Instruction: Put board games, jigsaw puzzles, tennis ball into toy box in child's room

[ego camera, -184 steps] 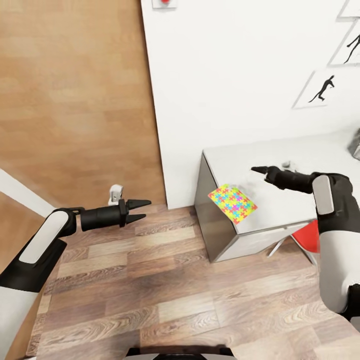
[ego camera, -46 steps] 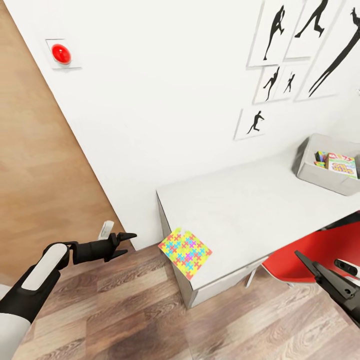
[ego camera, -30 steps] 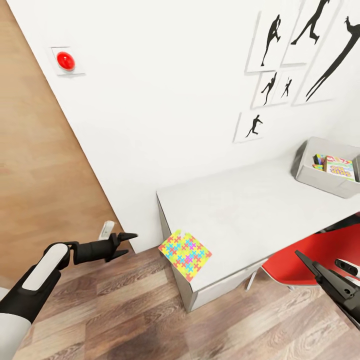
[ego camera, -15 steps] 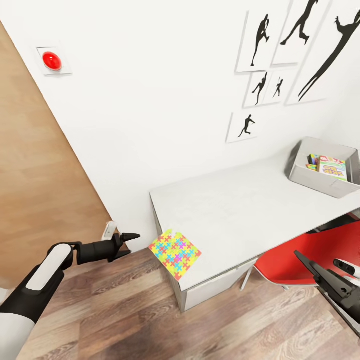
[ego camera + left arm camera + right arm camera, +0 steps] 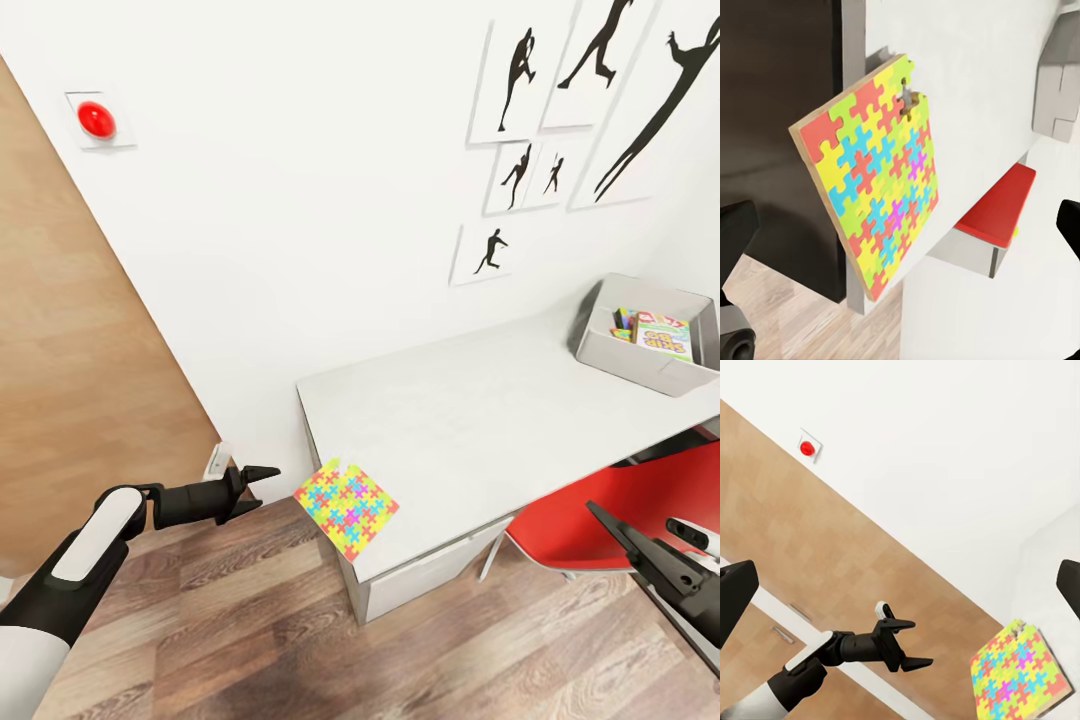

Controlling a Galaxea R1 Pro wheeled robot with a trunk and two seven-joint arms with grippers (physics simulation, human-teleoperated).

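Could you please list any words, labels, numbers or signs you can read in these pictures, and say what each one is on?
No text can be read in these pictures.
Game boxes in the toy box: printing on the lids, too small and blurred to read.
Wall pictures: black figures, no words.
Red button on its wall plate: no label visible.
Jigsaw puzzle at the table corner: coloured pieces, no text.

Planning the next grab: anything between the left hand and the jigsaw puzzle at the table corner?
Nothing visible. The left hand hangs over the floor beside the table, open air between it and the jigsaw puzzle, which overhangs the near corner.
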